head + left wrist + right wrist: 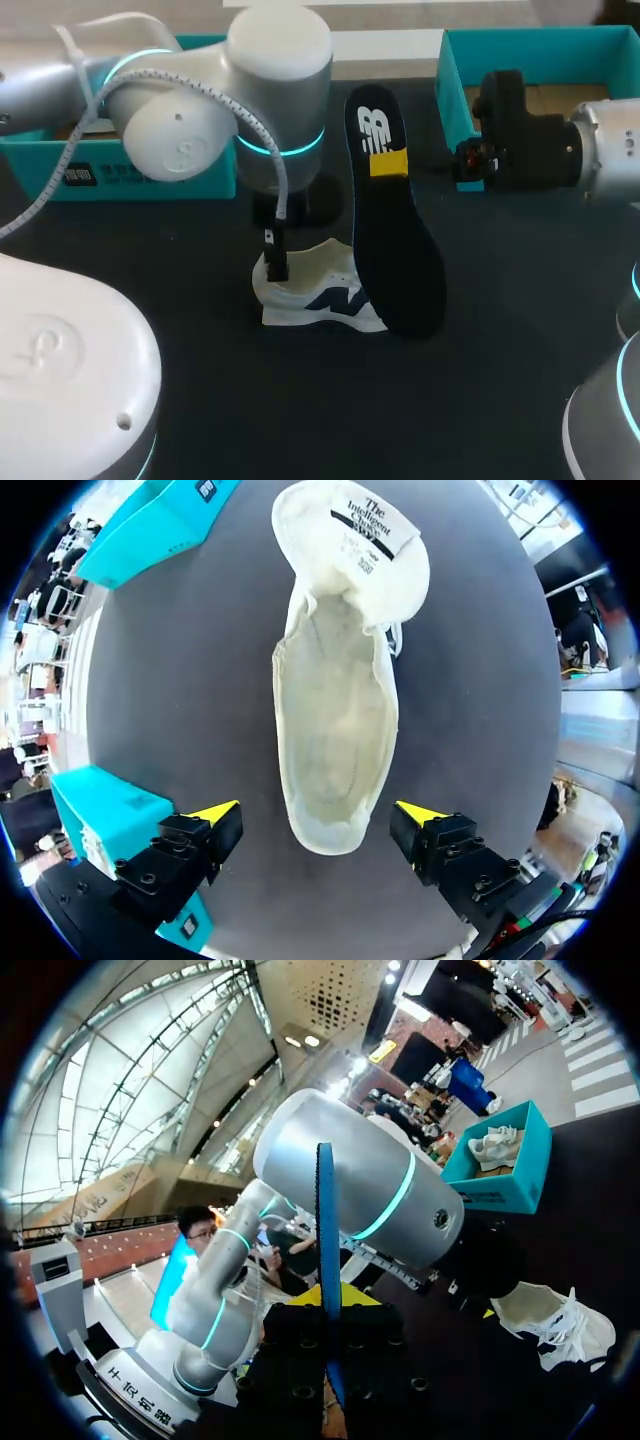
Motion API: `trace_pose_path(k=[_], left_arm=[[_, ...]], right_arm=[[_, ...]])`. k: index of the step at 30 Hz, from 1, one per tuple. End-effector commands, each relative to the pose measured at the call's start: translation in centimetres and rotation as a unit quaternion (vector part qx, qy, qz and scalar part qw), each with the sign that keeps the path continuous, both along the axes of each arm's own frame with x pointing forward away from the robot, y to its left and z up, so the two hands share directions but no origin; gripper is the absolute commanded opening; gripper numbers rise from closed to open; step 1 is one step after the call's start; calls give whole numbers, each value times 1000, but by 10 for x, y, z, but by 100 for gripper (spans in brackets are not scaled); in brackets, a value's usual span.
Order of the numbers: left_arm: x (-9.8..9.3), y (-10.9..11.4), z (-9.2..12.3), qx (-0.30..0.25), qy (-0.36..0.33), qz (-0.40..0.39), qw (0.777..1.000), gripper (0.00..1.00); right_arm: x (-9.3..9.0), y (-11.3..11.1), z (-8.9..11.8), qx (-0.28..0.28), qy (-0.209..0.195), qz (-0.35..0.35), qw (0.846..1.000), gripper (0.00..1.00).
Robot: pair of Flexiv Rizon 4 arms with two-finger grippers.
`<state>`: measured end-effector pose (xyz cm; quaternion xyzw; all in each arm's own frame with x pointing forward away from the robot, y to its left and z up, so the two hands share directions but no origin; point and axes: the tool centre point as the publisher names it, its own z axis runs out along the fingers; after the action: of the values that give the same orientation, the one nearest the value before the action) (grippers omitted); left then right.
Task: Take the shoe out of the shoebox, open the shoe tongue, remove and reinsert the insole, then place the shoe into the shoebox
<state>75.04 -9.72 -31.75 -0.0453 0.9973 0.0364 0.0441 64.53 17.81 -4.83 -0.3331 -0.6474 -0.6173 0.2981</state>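
1. Hanging directly over the shoe [335, 710]: left jaws, released and spread wide. One yellow tip stands to either side of the heel end and neither touches it. Judged to be placed to steady the shoe while the insole goes back in.
2. Shoe: white with a dark side marking, upright on the bench [180, 680], under and between the left jaws. The tongue [365, 540] is folded forward at the end far from the jaws, leaving the mouth wide. The cavity is bare, so the insole is out.
3. Insole [395, 240]: dark. The right jaws are clenched on it near its heel end, from both faces. It is held up on edge with the toe end hanging low, close beside the shoe; whether they touch cannot be told. Judged lifted clear and ready to be put back.
4. Teal box [100, 165]: beyond the left jaws.
5. Second teal box [470, 70]: beside the right jaws. Which box takes the shoe cannot be told.
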Motion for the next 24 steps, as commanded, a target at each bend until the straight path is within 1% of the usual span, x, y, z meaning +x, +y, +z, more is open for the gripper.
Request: trace_pose_path(k=[1, 4, 10, 14, 15, 16, 18, 19, 20, 21, 23, 24], left_arm=[[5, 1, 7, -7, -5, 1, 1000, 100], [13, -4, 10, -13, -9, 5, 1000, 100], [33, -21, 5, -26, -8, 9, 1000, 100], [45, -35, -5, -33, -6, 7, 999, 100], [48, -39, -8, -44, -3, 6, 999, 100], [49, -43, -12, -41, -3, 8, 999, 100], [51, -50, -18, -62, 2, -1, 998, 100], [52, -53, -21, -57, 2, -1, 998, 100], [52, -56, -24, -57, 1, -1, 998, 96], [53, -58, -26, -67, 8, -5, 998, 93], [53, -64, -30, -62, 7, -7, 998, 83], [53, -66, -32, -64, 10, -8, 998, 80]], right_arm=[[0, 3, 0, -2, 1, -1, 1000, 0], [0, 3, 0, -2, 1, -1, 1000, 0], [0, 3, 0, -2, 1, -1, 1000, 0], [0, 3, 0, -2, 1, -1, 1000, 0], [0, 3, 0, -2, 1, -1, 1000, 0], [0, 3, 0, -2, 1, -1, 1000, 0], [0, 3, 0, -2, 1, -1, 1000, 0], [0, 3, 0, -2, 1, -1, 1000, 0], [0, 3, 0, -2, 1, -1, 1000, 0], [0, 3, 0, -2, 1, -1, 1000, 0], [0, 3, 0, -2, 1, -1, 1000, 0], [0, 3, 0, -2, 1, -1, 1000, 0]])
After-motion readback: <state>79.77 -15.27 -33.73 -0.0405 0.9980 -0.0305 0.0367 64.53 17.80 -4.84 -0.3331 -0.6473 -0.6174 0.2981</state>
